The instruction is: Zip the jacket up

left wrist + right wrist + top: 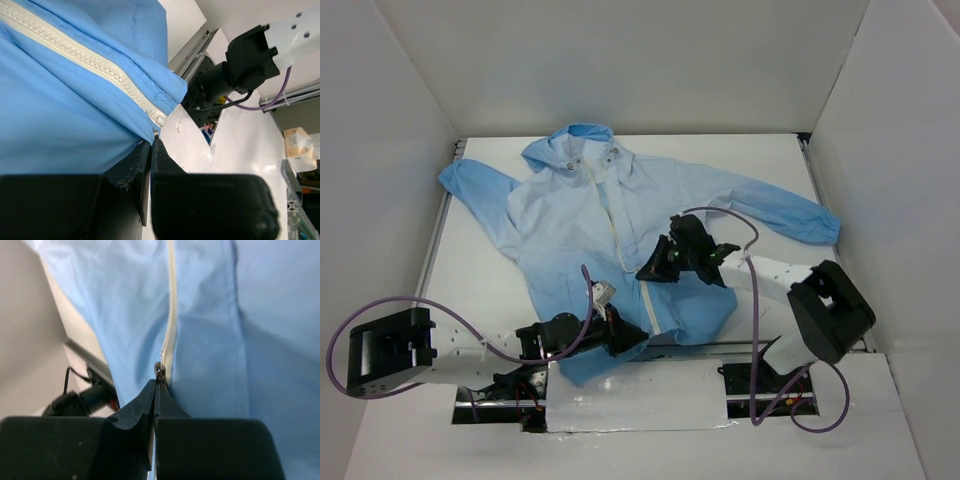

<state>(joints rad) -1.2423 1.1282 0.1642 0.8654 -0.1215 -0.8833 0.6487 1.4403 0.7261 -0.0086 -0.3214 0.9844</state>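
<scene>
Light-blue thin fabric, the jacket lies spread on the white table, its hood far from the arms. The wrist views show the grips: the left gripper pinches the hem at the toothed white zipper end, and the right gripper is clamped on the small metal slider.

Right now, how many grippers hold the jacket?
2. The left gripper pinches the jacket at the bottom end of the zipper, at the hem. The right gripper pinches the slider higher up the front. Neither is hidden.
</scene>
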